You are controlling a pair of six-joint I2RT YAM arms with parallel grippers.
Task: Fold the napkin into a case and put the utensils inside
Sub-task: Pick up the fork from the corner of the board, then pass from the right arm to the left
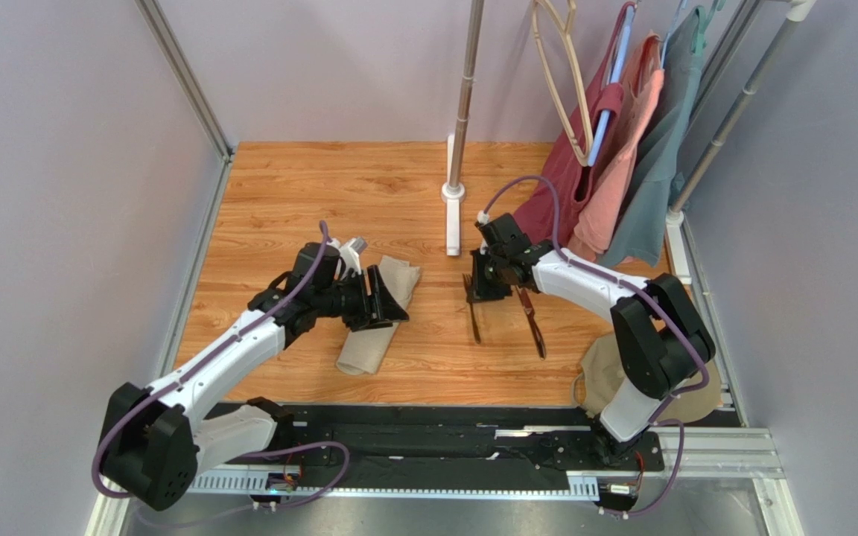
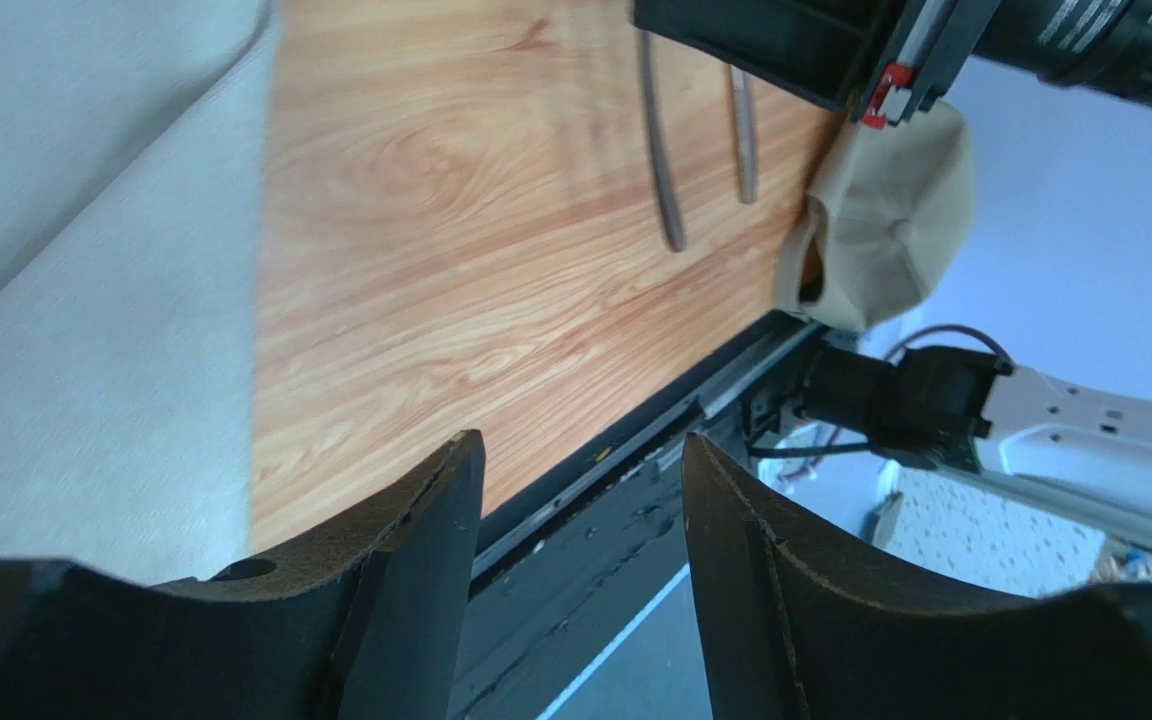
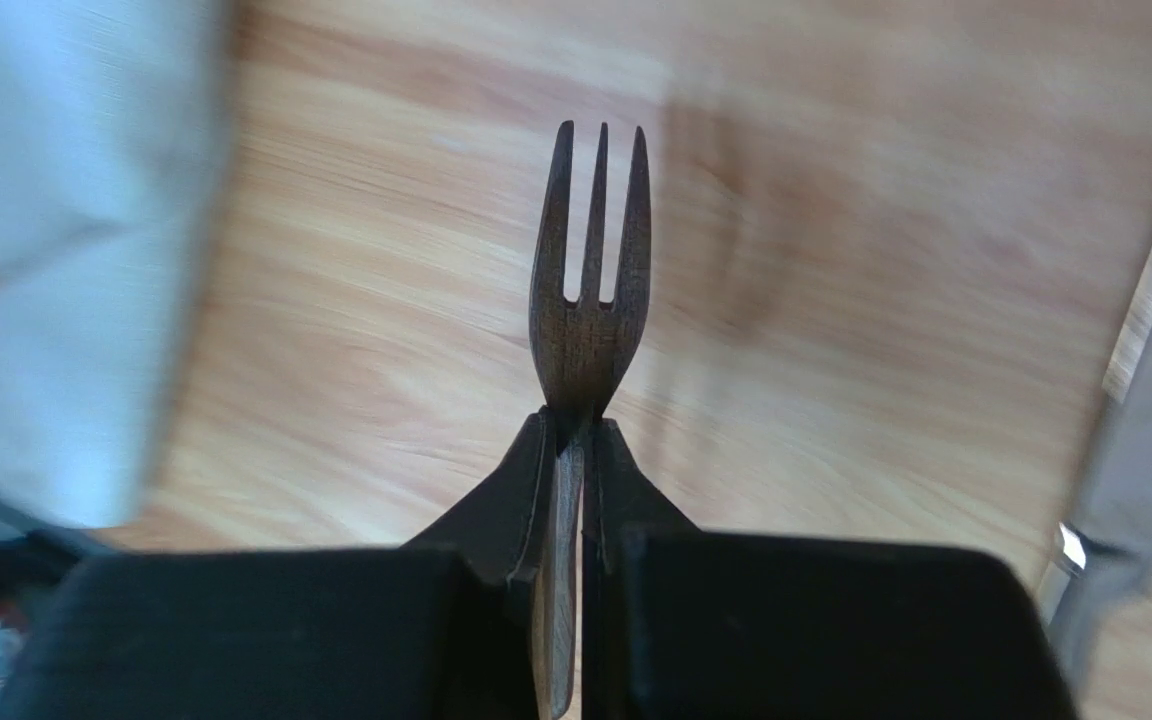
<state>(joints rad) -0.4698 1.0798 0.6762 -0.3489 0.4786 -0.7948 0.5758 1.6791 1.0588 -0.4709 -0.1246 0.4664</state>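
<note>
Fork (image 3: 591,323), dark brown, three slim tines, neck pinched by right pincer (image 3: 570,431)

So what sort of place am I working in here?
Probably a lab test cell, not a home or restaurant: a wood-grain tabletop boxed in by plain grey panels, a black mounting rail along the near edge, and garments hanging by a metal stand at the far side.

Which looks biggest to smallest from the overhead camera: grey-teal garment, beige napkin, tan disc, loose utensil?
1. grey-teal garment
2. beige napkin and tan disc: unranked, since the left arm and right arm hide part of each
3. loose utensil
</note>
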